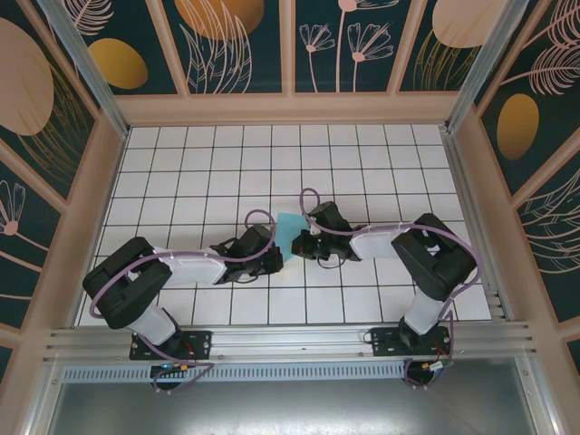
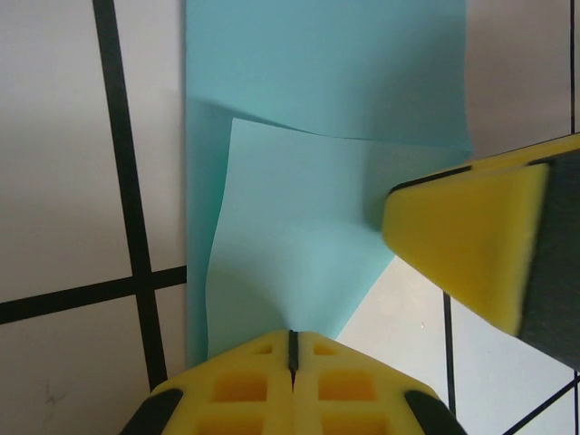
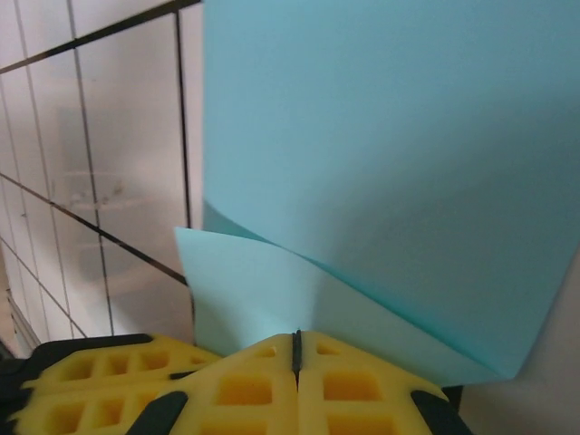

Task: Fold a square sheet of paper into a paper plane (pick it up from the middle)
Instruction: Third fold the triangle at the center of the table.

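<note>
1. The square sheet of paper [image 1: 290, 225] was spotted mid-table [image 1: 181, 163], partly folded, between both arms.
2. One raised corner was pinched by the closed left gripper [image 2: 292, 349].
3. The flap's side edge was met by the closed right gripper [image 3: 296, 349].

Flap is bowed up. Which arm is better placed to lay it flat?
Left, probably: the left pincer, shut, holds the paper flap by its corner, squarely facing the crease; the right pincer, also shut, meets only its side edge, obliquely.
</note>
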Controlling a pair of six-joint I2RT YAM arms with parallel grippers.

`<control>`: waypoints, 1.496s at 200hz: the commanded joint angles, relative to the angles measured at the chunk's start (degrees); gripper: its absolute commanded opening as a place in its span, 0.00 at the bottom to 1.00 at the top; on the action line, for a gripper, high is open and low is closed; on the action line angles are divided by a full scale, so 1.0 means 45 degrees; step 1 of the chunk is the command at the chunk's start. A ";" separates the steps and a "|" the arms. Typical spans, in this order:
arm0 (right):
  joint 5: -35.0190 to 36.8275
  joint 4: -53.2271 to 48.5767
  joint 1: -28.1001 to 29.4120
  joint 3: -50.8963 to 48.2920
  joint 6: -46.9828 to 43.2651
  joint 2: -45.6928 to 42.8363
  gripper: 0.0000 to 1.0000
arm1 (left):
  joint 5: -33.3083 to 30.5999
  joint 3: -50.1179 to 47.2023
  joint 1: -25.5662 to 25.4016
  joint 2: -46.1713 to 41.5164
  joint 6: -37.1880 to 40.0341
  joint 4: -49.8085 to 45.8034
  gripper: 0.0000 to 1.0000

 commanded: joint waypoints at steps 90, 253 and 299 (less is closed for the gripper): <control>0.0745 -0.0453 0.0090 -0.0037 0.0826 0.0910 0.00 | 0.1052 0.0112 0.0023 -0.0120 -0.1319 0.1881 0.05; 0.1058 -0.1029 0.0109 -0.0305 0.1114 0.0893 0.00 | -0.0608 -0.2300 0.0010 -0.0094 -0.3964 0.1384 0.00; 0.1141 -0.1023 0.0102 -0.0384 0.1224 0.0984 0.00 | -0.0435 -0.4576 0.0014 -0.1906 -0.5151 0.2261 0.00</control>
